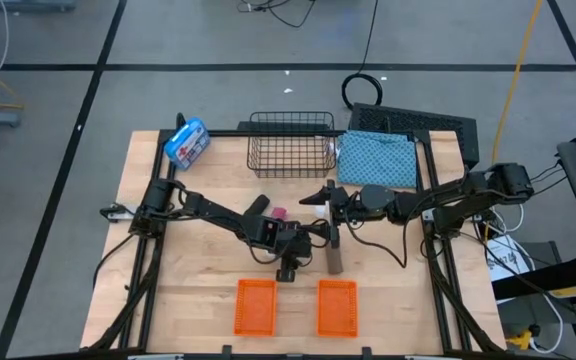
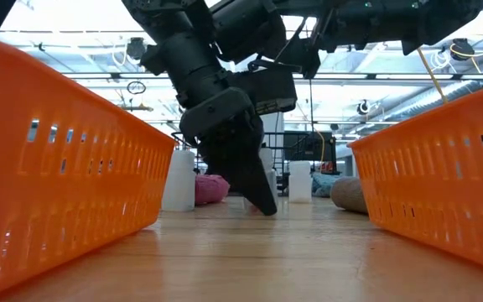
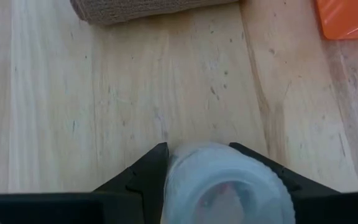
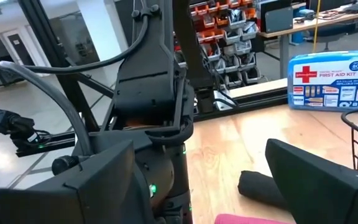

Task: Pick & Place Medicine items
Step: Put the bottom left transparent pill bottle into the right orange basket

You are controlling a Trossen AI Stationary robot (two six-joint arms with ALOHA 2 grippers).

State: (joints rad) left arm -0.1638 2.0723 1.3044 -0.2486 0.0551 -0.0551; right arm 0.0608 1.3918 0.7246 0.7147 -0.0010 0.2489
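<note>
While the right claw is hanging spread above the pale wooden table, the left claw is pinching a small white round bottle beside the brown oblong roll.

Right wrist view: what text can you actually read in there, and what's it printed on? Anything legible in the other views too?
"FIRST AID KIT", on the blue-and-white package standing on the table, right wrist view.
"80", in a badge at that package's upper corner.
Brand line above "FIRST AID KIT": script too small to read surely.
Small print on the package's panels: too small to read.
High view: the same package shows print, unreadable.
Low and left wrist views: no text.
</note>
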